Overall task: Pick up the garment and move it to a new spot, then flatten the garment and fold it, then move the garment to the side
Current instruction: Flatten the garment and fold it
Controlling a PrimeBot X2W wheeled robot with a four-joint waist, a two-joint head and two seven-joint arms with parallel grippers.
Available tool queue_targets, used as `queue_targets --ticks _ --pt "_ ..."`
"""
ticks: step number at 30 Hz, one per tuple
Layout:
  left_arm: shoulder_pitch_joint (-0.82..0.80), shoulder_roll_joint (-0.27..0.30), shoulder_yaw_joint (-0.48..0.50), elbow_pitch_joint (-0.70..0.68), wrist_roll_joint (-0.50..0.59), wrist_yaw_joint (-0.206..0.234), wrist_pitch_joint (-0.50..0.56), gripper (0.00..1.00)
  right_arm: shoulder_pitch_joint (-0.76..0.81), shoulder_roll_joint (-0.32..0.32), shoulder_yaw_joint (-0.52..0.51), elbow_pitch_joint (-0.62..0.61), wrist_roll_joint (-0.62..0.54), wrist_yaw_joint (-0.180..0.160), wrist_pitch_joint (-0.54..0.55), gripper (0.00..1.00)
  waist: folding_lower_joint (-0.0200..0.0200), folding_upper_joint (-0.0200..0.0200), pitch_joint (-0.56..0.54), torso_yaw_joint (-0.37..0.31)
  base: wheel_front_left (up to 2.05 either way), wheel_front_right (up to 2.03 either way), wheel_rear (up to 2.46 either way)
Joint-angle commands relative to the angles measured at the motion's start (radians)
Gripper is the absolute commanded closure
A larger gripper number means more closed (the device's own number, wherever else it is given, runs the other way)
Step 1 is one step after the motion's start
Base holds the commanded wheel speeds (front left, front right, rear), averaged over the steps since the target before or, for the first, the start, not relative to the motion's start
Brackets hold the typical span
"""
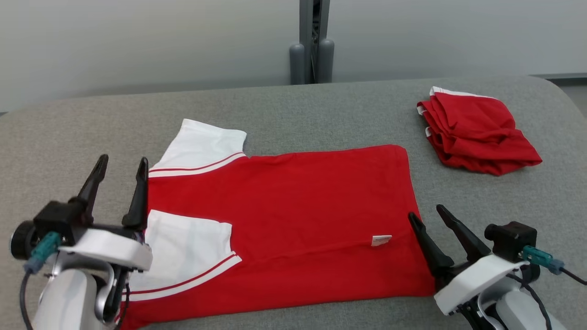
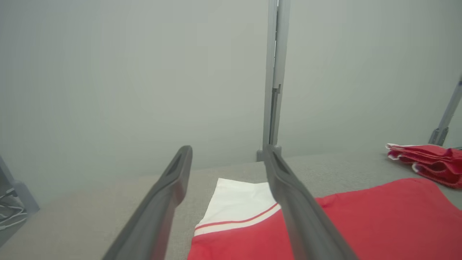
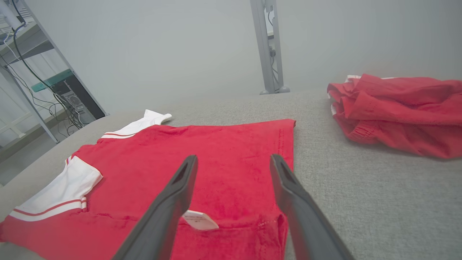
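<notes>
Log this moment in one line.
garment: flat, partly folded | left gripper: open, by sleeves | right gripper: open, by hem | red pile: far right

Head camera looks down over the whole grey surface [image 1: 321, 114]. Both wrist cameras ride low and close, facing the back wall [image 1: 137, 41]. All three share the red shirt [image 1: 298, 206], the folded red pile [image 1: 477, 133] and the grey post [image 1: 312, 41].

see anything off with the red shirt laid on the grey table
On the red short-sleeved shirt, the far white sleeve juts out while the near white sleeve lies folded onto the body; a small white tag shows by the hem.
</notes>
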Motion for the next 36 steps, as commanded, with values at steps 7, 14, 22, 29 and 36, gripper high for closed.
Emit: queue_targets --ticks 7,14,22,29,36 --pt "-0.217 0.095 -0.074 0.089 -0.103 -0.014 0.093 0.0 -0.089 0.036 0.022 0.002 -0.021 0.0 -0.01 0.0 0.0 0.0 0.124 -0.083 0.0 0.0 0.0" --pt "-0.395 0.202 -0.156 0.191 -0.188 -0.015 0.141 0.0 -0.167 0.072 0.051 0.009 -0.023 0.0 -0.016 0.0 0.0 0.0 0.214 -0.145 0.0 0.0 0.0" --pt "-0.553 0.27 -0.242 0.349 -0.281 -0.015 0.188 0.0 -0.23 0.1 0.08 0.015 -0.022 0.0 -0.019 0.0 0.0 0.0 0.279 -0.204 0.0 0.0 0.0" --pt "-0.681 0.318 -0.304 0.55 -0.331 -0.015 0.234 0.0 -0.263 0.123 0.077 -0.005 -0.03 0.0 -0.019 0.0 0.0 0.0 0.347 -0.264 0.0 0.0 0.0" --pt "-0.735 0.332 -0.338 0.666 -0.361 -0.015 0.245 0.0 -0.261 0.131 0.059 -0.025 -0.044 0.0 -0.019 0.0 0.0 0.0 0.385 -0.279 0.0 0.0 0.0"
